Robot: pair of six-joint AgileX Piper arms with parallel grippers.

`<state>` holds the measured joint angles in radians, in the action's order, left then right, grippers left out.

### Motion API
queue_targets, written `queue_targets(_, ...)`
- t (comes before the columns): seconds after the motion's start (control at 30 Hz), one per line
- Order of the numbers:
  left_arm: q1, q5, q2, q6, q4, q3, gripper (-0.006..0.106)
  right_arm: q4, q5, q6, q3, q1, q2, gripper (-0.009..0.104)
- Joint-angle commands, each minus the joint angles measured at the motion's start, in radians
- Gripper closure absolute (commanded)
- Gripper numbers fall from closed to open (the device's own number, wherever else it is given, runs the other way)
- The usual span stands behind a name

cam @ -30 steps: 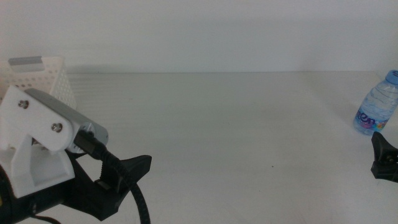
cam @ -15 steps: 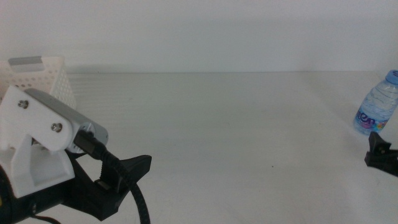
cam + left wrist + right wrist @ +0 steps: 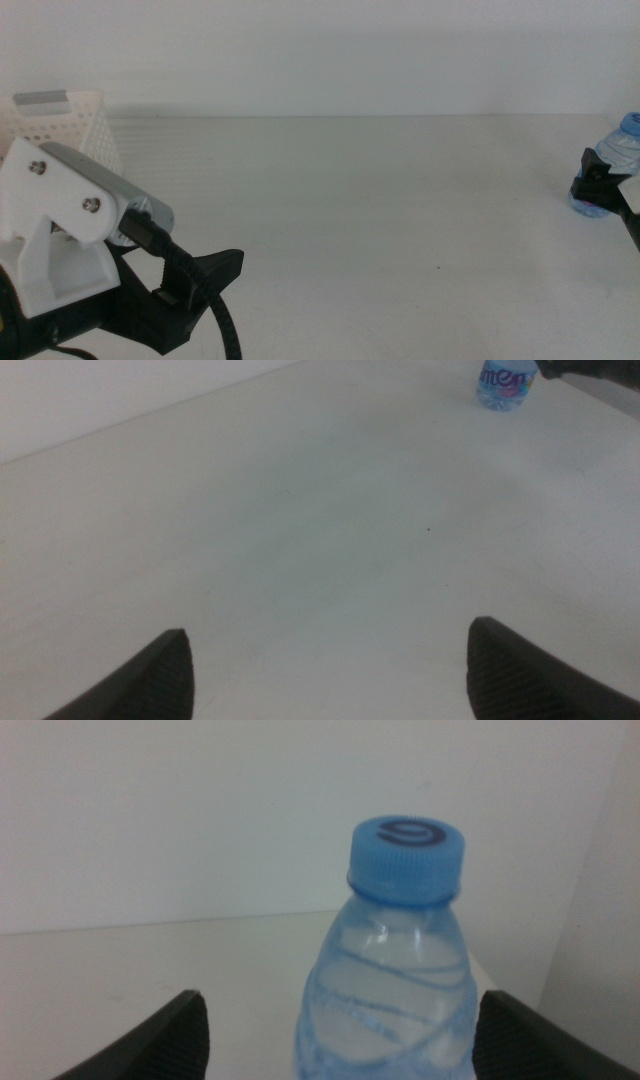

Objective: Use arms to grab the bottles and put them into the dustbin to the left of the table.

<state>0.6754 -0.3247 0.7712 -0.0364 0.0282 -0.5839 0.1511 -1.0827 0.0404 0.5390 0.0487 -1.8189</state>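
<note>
**Right gripper closing in on water bottle: tip-over risk**

Right gripper is at the far right edge of the desk, right up against the small blue-capped water bottle. Right wrist view: fingers apart, one on each side of the bottle, bottle closer to the right-hand one, no contact visible. Bottle is upright, near the desk's right end, well apart from the dustbin at the far left.

Left gripper waits high at the near left, just in front of the dustbin, fingers wide apart, nothing between them. It sees the bottle far across the desk.

Risks, as I judge them:
- Bottle is small, light and looks close to the desk's edge. A finger nudging it before the close could tip it or push it off.
- Ribbed thin plastic: a clamp too high near the neck could slip; too hard could crush it and squirt it out.
- Long carry to the dustbin on the opposite side. Either the right arm overreaches or it needs a handover, and a drop is likeliest there.
- Left arm sits right by the dustbin, so collision is possible on delivery.

Writing:
- Label shows pink/blue lettering, reads something like "…ten" in the left wrist view; partial, can't confirm the brand.
- Cap has a dark oval logo mark, no legible text.

No can or yellow bottle in view.
</note>
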Motion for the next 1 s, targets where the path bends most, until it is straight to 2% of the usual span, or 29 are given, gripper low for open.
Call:
queue_targets(0.0, 0.008, 0.076, -0.004, -0.013, 0.008, -0.028, 0.012, 0.014, -0.030, 0.036, 0.063, 0.008, 0.019, 0.016)
queue_targets(0.23, 0.008, 0.076, -0.004, -0.013, 0.008, -0.028, 0.012, 0.026, 0.039, 0.054, 0.166, 0.037, -0.047, 0.016)
queue_targets(0.5, 0.008, 0.076, -0.004, -0.013, 0.008, -0.028, 0.012, 0.026, 0.041, 0.055, 0.241, 0.051, -0.127, 0.016)
queue_targets(0.6, 0.008, 0.076, -0.004, -0.013, 0.008, -0.028, 0.012, 0.028, 0.041, 0.055, 0.254, 0.051, -0.146, 0.019)
queue_targets(0.67, 0.008, 0.076, -0.004, -0.013, 0.008, -0.028, 0.012, 0.029, 0.042, 0.055, 0.257, 0.051, -0.149, 0.028)
queue_targets(0.73, 0.008, 0.076, -0.004, -0.013, 0.008, -0.028, 0.012, 0.029, 0.042, 0.055, 0.256, 0.051, -0.149, 0.042)
queue_targets(0.8, 0.008, 0.076, -0.004, -0.013, 0.008, -0.028, 0.012, 0.026, 0.042, 0.054, 0.253, 0.051, -0.148, 0.068)
queue_targets(0.87, 0.008, 0.076, -0.004, -0.013, 0.008, -0.028, 0.012, -0.003, 0.038, 0.048, 0.252, 0.050, -0.146, 0.094)
queue_targets(0.93, 0.008, 0.076, -0.004, -0.013, 0.008, -0.028, 0.012, -0.058, 0.038, 0.029, 0.252, 0.042, -0.140, 0.095)
queue_targets(0.97, 0.008, 0.076, -0.004, -0.013, 0.008, -0.028, 0.012, -0.110, 0.039, 0.019, 0.252, 0.033, -0.135, 0.095)
